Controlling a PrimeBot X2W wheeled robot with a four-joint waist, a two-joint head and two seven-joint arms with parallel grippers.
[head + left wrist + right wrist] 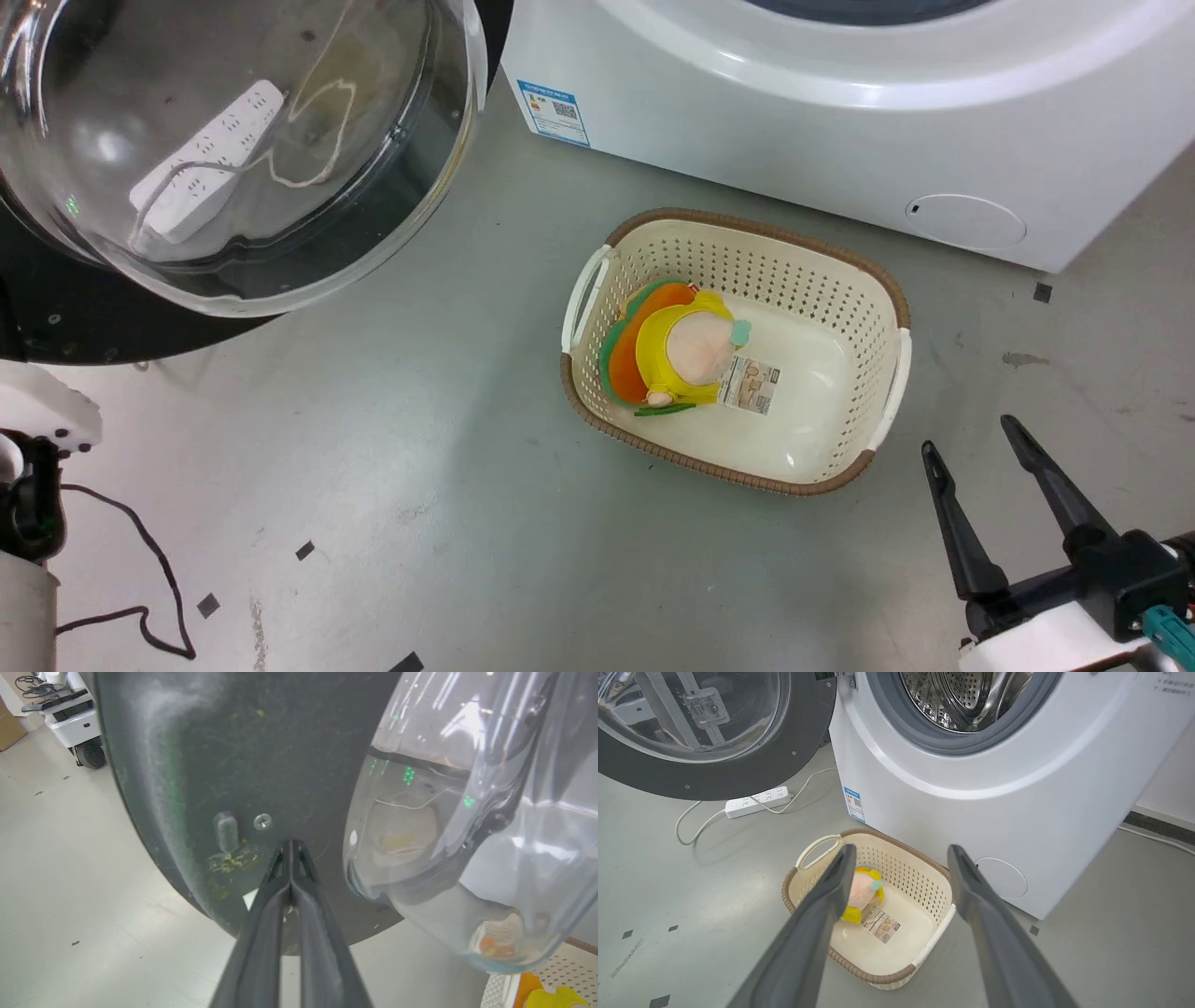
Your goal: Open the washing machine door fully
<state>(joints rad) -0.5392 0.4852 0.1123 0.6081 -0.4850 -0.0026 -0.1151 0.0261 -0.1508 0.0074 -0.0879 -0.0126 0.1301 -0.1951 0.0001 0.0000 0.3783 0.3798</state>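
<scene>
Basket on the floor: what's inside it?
Inside the cream perforated basket lies a plush toy in yellow, orange and green, with a paper tag beside it. Whatever is under the toy is covered, so it cannot be seen.

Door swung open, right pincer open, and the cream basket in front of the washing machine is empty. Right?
Not empty: the basket holds a yellow and orange plush toy, clear in the head view. The rest stands.
</scene>
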